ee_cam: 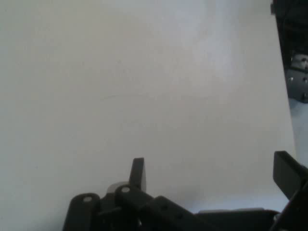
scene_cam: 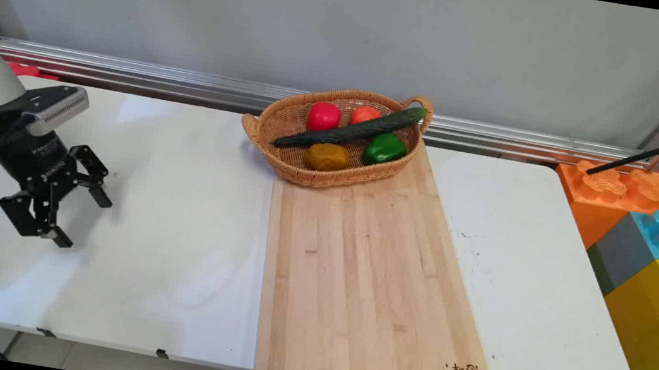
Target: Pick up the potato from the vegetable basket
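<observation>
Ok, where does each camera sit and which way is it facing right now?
Main view: fixed above the table's near side, looking across the table, cutting board and basket to the wall; shows the gripper, open.
Hand view: on the hand, facing bare tabletop; gripper fingers rise from the bottom.
Shared: gripper and table.

A robot lab — a bare white surface (scene_cam: 168,253) against a plain wall (scene_cam: 350,28), aluminium rail (scene_cam: 159,75), giant toy blocks (scene_cam: 651,253) alongside.

Gripper (scene_cam: 86,222) spread wide over bare table (scene_cam: 169,240), left; wicker basket (scene_cam: 287,119) of vegetables on cutting board (scene_cam: 368,279).
</observation>
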You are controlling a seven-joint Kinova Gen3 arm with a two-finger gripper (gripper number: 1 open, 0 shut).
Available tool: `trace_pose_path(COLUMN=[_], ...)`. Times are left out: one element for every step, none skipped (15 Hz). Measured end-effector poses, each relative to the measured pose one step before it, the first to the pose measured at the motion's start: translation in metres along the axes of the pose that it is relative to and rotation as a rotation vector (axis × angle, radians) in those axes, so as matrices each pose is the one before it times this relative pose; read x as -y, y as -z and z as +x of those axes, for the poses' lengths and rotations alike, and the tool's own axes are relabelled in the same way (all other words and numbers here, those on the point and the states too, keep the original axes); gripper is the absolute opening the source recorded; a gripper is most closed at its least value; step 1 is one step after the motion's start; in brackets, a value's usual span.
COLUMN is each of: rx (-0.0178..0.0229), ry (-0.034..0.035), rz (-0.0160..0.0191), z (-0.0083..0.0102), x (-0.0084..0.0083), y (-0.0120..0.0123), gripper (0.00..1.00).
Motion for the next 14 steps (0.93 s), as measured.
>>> trace_pose_path(rx=[-0.0195,-0.01456,-0.01625,-0.02541,-0.02477,-0.03048,-0.03281,-0.03031,-0.03426,-0.03704,-0.03258,-0.036,-0.03559,-0.02953], ry=[0.00954,0.00844,0.0119,0.01789,0.01716,0.01916,0.02021,0.01879,0.02028,0.01907,0.01451,0.01301,0.01129,0.00867], rz=[-0.00194,0.00046,0.00078,0.00336,0.00205,0.00198,0.00076,-0.00103,-0.0004,0.00289,0.00756,0.01068,0.01487,0.0157], z=[-0.00024,0.00053,0.00109,0.0028,0.00423,0.00658,0.00782,0.00753,0.0089,0.00948,0.00809,0.00963,0.00962,0.00834], x=[0.00062,0.00069,0.00088,0.00143,0.00111,0.00119,0.00058,0.00033,0.00069,0.00091,0.00152,0.00263,0.00322,0.0032], y=[-0.00038,-0.00004,-0.00004,0.00013,0.00035,0.00065,0.00088,0.0008,0.0006,0.00057,0.00018,-0.00059,-0.00106,-0.00136], gripper=[1.0,1.0,1.0,1.0,1.0,1.0,1.0,1.0,1.0,1.0,1.0,1.0,1.0,1.0])
